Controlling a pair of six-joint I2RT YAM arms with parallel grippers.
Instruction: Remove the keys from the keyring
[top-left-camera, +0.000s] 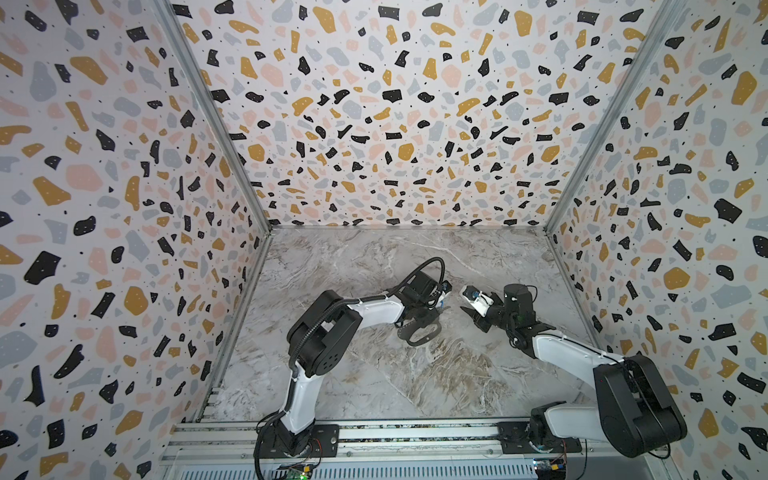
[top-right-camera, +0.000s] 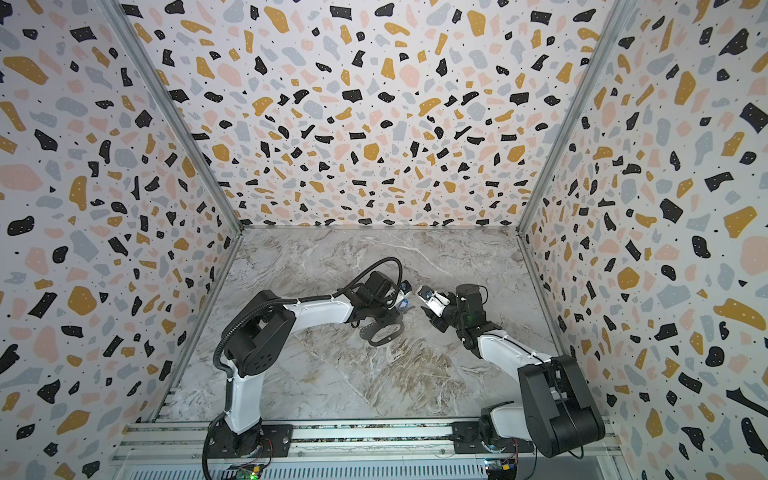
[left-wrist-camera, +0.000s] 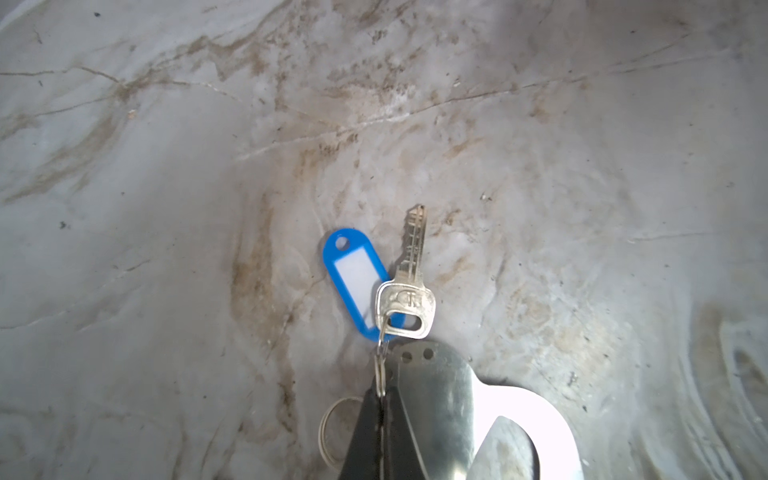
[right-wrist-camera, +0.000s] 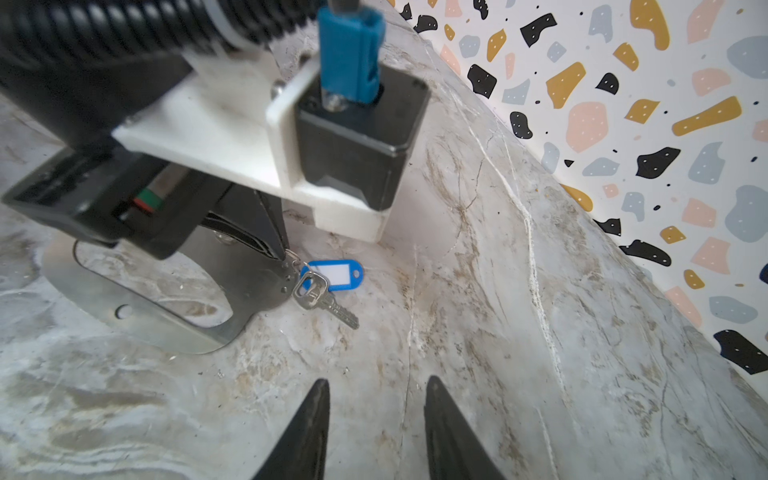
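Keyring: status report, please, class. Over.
Left gripper shut on small ring at keyring. Right gripper open, empty. Blue-tagged key on that ring, resting on table. Nothing in the way.

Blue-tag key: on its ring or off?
On. Left wrist view: a small ring passes through the head of the key; left claw shut on the ring chain.

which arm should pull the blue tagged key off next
Probably right. The left gripper is shut on the split ring at the keyring; the right gripper is open and empty, with the key and blue tag ahead of it.
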